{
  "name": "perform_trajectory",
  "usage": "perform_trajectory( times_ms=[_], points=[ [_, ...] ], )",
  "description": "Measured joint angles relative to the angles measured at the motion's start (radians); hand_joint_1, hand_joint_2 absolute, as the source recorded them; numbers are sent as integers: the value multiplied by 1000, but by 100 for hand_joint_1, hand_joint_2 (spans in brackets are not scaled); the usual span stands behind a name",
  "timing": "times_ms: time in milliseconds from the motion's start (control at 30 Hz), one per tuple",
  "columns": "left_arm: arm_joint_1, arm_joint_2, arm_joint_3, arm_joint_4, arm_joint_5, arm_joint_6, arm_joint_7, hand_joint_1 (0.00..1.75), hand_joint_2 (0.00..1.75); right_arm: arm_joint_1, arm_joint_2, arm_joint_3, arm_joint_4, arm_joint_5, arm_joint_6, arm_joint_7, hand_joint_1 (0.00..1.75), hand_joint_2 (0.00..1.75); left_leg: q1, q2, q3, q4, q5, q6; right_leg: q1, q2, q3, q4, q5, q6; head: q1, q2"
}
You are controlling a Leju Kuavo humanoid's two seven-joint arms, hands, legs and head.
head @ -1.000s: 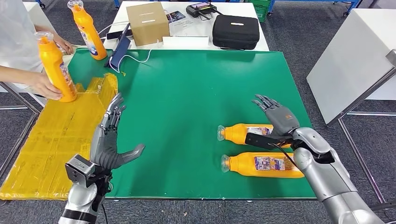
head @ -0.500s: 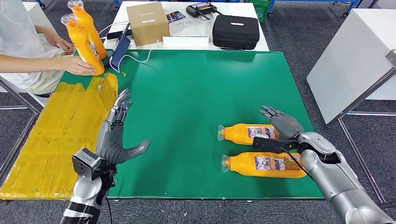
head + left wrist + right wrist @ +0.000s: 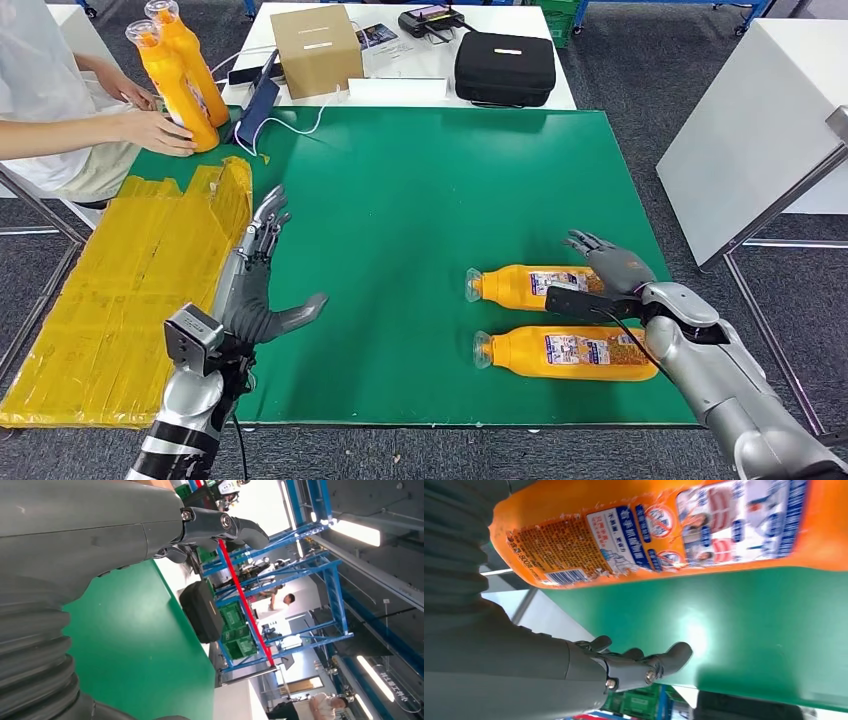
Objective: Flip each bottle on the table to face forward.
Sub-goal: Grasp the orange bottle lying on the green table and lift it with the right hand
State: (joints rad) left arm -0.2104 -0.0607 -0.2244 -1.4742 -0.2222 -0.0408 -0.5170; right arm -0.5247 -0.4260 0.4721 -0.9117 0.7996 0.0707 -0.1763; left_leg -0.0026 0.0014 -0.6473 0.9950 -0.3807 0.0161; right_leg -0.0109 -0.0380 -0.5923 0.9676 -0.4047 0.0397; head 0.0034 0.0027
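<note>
Two orange bottles lie on their sides on the green table (image 3: pixel 400 180), caps pointing left: a farther bottle (image 3: pixel 520 285) and a nearer bottle (image 3: pixel 560 352). My right hand (image 3: pixel 608 272) hovers at the farther bottle's base end, fingers spread and thumb beside the label, gripping nothing. The right wrist view shows a lying bottle's label (image 3: pixel 664 530) close by that open hand (image 3: pixel 634 667). My left hand (image 3: pixel 258 285) is open above the table's left part, also seen in the left wrist view (image 3: pixel 100 535). At the far left corner a person's hand (image 3: pixel 150 128) holds an upright bottle (image 3: pixel 168 90) next to another upright one (image 3: pixel 195 55).
A yellow taped sheet (image 3: pixel 120 290) covers the table's left edge. Behind the green table stand a cardboard box (image 3: pixel 315 48), a black case (image 3: pixel 505 67) and a dark tablet (image 3: pixel 258 108). A white table (image 3: pixel 750 130) stands to the right.
The person carried an upright bottle back and set it beside the other one. My right hand dropped lower at the farther bottle's base end. My left hand edged forward.
</note>
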Motion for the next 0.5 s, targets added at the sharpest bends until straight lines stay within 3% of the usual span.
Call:
perform_trajectory(
  times_ms=[400, 433, 500],
  points=[
    [-23, -1, -8, 45, 14, -1, 6, 0, 175, -50, 59, 25, 156, 41, -23, 14, 6, 175, 0, 0, 0, 0, 0, 0, 0, 0, 0, 0, 0, 0, 0, 0],
    [-25, -2, -8, 49, 15, -2, 7, 0, 175, -55, 64, 27, 168, 46, -23, 14, 18, 175, 0, 0, 0, 0, 0, 0, 0, 0, 0, 0, 0, 0, 0, 0],
    [-28, -4, -8, 56, 18, -2, 8, 0, 175, -68, 73, 33, 194, 56, -22, 13, 84, 175, 0, 0, 0, 0, 0, 0, 0, 0, 0, 0, 0, 0, 0, 0]
  ],
)
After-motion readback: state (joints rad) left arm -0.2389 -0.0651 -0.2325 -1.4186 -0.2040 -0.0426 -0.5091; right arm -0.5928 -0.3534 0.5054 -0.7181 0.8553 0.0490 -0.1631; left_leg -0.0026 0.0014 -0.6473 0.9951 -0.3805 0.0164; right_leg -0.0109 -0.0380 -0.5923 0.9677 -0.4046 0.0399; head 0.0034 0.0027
